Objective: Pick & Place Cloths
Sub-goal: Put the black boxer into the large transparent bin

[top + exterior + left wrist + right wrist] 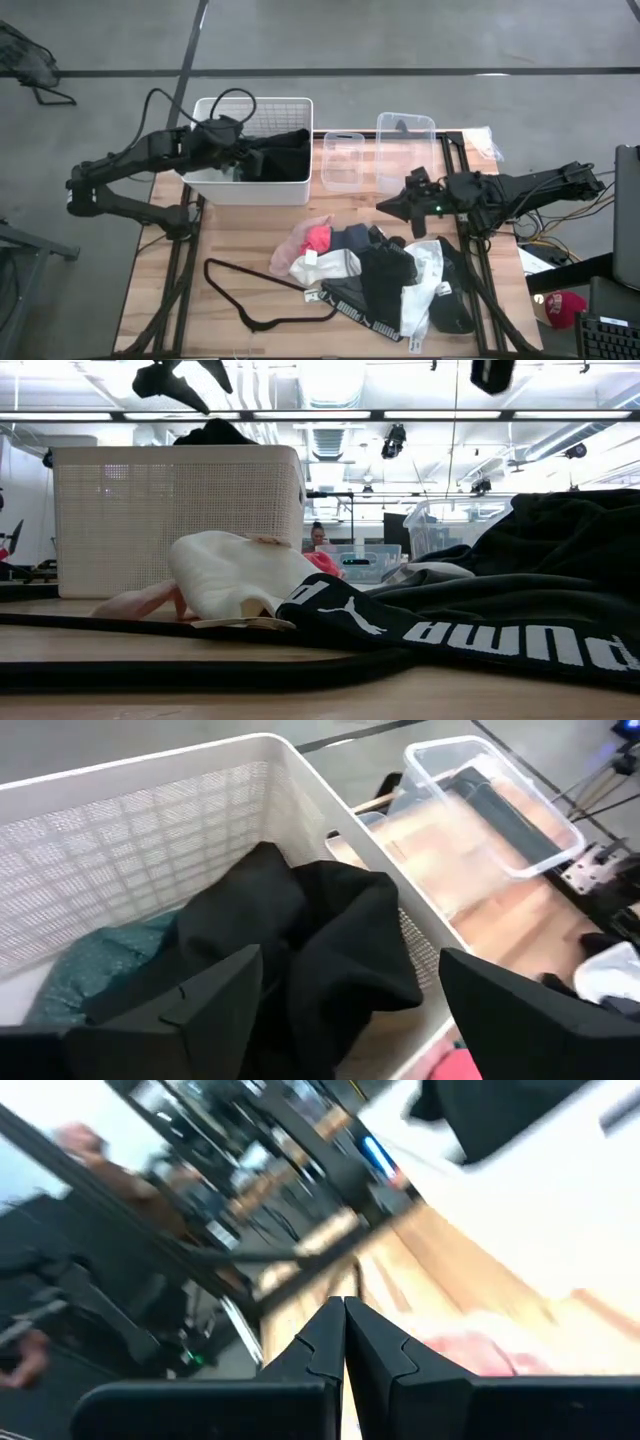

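Observation:
My left gripper (pixel 350 1020) hangs open over the white mesh basket (pixel 215 182). Its fingers stand apart above a black cloth (pixel 330 935) that lies in the basket and rests against the basket's right wall (pixel 288 150). A teal cloth (pixel 90 970) lies under it. My right gripper (pixel 343 1308) is shut and empty above the table (pixel 396 207), near the pile's far side. The pile (pixel 370 270) holds pink, red, white and black cloths, and a black waistband with white lettering (pixel 470 635) lies along its near edge.
A thin black wire hanger (pixel 262 300) lies on the table, left of the pile. Two clear plastic containers (pixel 345 160) (pixel 405 148) stand to the right of the basket. Bare wood (pixel 215 235) shows between the basket and the hanger. A person (pixel 318 536) sits in the room behind.

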Robot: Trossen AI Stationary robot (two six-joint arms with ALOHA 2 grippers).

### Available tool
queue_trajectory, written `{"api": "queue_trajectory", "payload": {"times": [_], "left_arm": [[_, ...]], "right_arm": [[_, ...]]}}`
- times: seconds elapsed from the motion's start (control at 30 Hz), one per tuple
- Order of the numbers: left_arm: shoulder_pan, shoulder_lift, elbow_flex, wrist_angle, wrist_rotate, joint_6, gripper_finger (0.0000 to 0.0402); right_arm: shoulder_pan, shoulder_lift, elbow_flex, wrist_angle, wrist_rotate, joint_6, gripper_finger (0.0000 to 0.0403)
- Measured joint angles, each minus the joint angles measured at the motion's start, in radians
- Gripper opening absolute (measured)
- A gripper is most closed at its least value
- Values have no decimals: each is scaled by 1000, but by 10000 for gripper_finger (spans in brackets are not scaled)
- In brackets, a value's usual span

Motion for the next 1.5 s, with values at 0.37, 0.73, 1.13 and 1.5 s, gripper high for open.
{"api": "queue_trajectory", "payload": {"times": [0.37,0.73,1.13,1.5], "left_arm": [[-69,-14,3,154,97,4,303],[-201,-14,3,398,108,25,303],[-289,-14,3,488,107,12,303],[-347,-1,-3,571,107,54,303]], "right_arm": [[26,15,0,-220,-164,190,38],[140,186,0,-344,-318,228,171],[170,416,-1,-463,-316,261,206],[171,523,31,-447,-428,214,62]]}}
